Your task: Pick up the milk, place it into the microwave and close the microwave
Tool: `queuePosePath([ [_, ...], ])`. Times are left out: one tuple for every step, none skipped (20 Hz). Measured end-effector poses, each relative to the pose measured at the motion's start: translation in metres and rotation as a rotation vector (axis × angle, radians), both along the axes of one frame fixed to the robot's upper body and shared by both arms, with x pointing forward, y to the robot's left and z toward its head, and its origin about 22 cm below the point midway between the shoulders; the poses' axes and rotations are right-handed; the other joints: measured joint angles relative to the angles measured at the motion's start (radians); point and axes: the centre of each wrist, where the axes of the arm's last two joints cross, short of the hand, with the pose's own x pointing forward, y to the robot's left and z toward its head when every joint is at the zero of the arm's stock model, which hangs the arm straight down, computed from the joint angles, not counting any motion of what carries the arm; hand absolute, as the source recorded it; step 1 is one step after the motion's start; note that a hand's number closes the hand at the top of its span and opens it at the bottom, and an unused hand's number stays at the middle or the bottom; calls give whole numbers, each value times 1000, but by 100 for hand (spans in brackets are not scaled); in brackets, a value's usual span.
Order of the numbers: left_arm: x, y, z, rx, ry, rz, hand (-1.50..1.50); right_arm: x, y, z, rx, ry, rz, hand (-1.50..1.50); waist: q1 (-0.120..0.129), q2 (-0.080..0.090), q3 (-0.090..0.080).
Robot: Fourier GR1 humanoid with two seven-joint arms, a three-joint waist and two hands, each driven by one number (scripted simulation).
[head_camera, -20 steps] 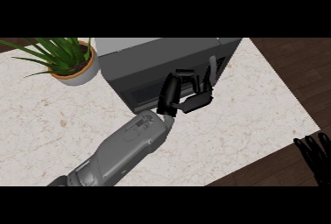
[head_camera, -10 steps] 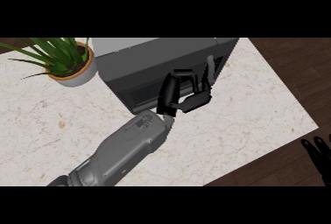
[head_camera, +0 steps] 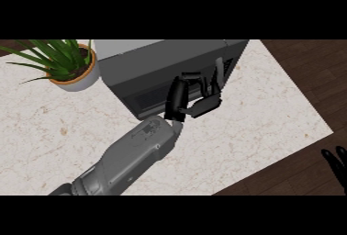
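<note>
At the counter's (head_camera: 261, 121) far edge stands the microwave (head_camera: 156, 57), its door (head_camera: 143, 97) looking shut. The left robot hand (head_camera: 193, 100) lies against the door's right side, released, fingers bent and grasping nothing. The milk cannot be seen. Left of the microwave stands a potted plant (head_camera: 66, 62). The right robot hand (head_camera: 334, 161) rests at the lower right edge, fingers up and relaxed.

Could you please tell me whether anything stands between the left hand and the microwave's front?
Nothing visible does. The left hand is right at the front of the microwave, with no object between them. The potted plant stands off to the microwave's left, out of the way. The milk does not show in this view.
</note>
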Motion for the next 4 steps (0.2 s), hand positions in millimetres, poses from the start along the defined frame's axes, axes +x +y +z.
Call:
queuePosePath([
  [0,0,0,0,-2,2,150,-1,-1,1,-1,2,2,-150,-1,0,0],
  [0,0,-1,-1,-3,3,150,-1,-1,2,-2,4,5,-150,-3,0,0],
  [0,0,-1,-2,-4,5,150,-2,-2,2,-3,6,7,-150,-4,0,0],
  [0,0,-1,-4,-4,4,150,-2,-2,3,-3,5,11,-150,-3,0,0],
])
